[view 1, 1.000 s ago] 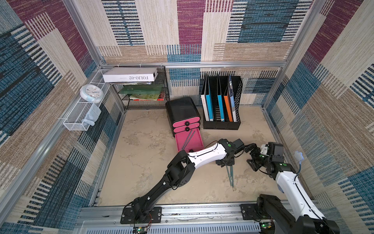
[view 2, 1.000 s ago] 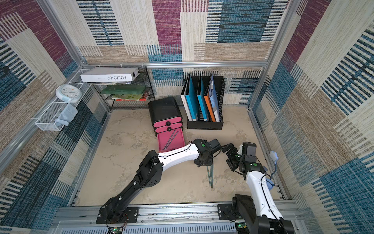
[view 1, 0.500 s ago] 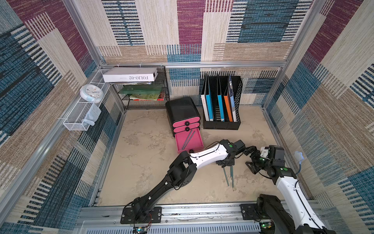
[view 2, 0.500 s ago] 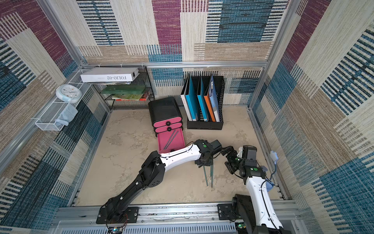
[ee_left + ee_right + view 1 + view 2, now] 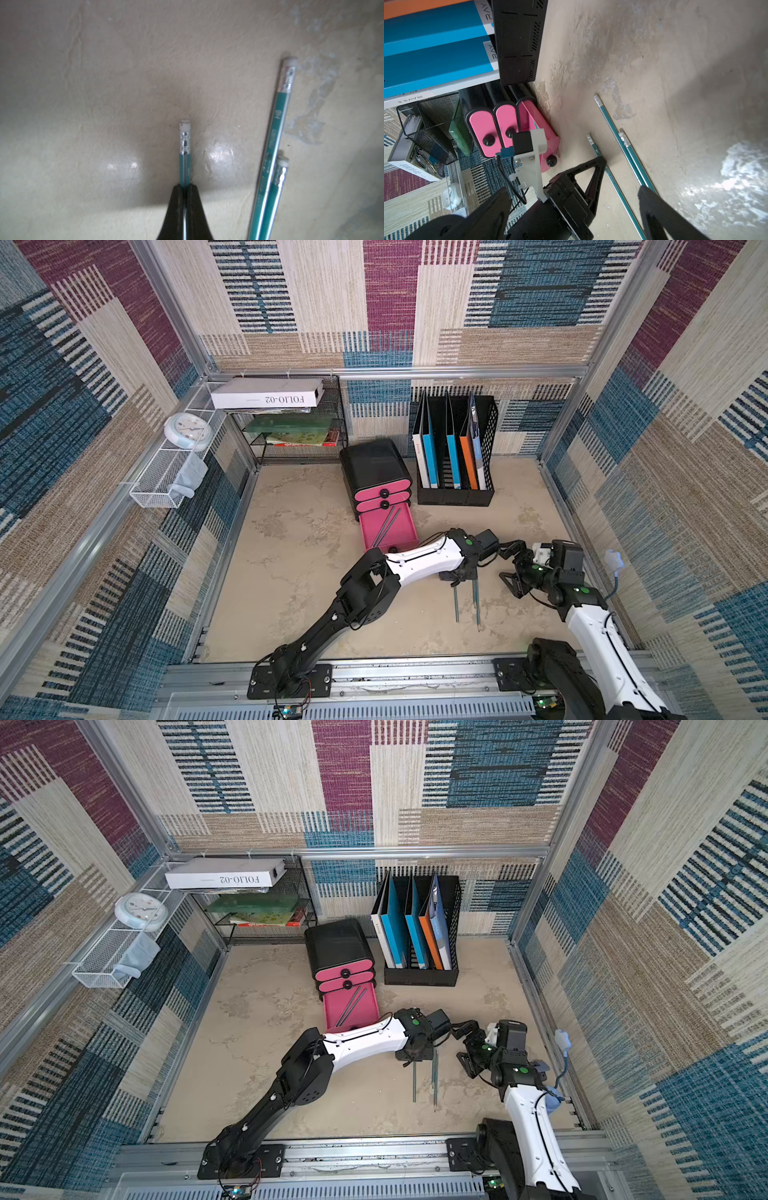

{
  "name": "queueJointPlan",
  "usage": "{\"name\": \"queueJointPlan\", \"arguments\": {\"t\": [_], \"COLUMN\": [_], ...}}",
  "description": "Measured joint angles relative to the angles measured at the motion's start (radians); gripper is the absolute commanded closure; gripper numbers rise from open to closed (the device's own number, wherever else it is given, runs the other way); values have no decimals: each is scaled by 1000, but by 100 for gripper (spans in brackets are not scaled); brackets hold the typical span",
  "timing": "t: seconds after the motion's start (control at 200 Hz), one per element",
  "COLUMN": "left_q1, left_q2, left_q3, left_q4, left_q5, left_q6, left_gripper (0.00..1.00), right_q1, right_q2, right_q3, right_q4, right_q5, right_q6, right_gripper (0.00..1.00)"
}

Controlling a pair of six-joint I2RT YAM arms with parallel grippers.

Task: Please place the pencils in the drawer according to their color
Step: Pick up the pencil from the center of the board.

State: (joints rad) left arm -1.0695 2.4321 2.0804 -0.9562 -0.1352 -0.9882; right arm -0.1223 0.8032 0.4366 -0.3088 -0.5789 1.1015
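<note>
The left gripper has just pinched shut on one teal pencil lying near the desk's front right, just beside two other teal pencils, so a lift toward the pulled-out bottom drawer looks next; the right gripper gapes empty

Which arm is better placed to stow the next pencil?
Left: the left gripper is shut on a thin teal-green pencil, near the open pink bottom drawer. The right gripper is open, empty.
</note>
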Motion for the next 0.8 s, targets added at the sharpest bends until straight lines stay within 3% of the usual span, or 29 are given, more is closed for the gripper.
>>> {"name": "queueJointPlan", "arguments": {"t": [0.366, 0.801], "left_q1": [5, 24], "left_q2": [-78, -312], "left_q3": [-74, -166], "left_q4": [-102, -132], "left_q5": [-34, -150], "left_q6": [61, 246], "left_gripper": [100, 100], "right_q1": [5, 67], "right_q2": [-26, -22], "right_q3": [-37, -66], "right_q4": [50, 129], "right_q5": [-44, -64], "right_q6": [34, 67], "right_gripper": [1, 1]}}
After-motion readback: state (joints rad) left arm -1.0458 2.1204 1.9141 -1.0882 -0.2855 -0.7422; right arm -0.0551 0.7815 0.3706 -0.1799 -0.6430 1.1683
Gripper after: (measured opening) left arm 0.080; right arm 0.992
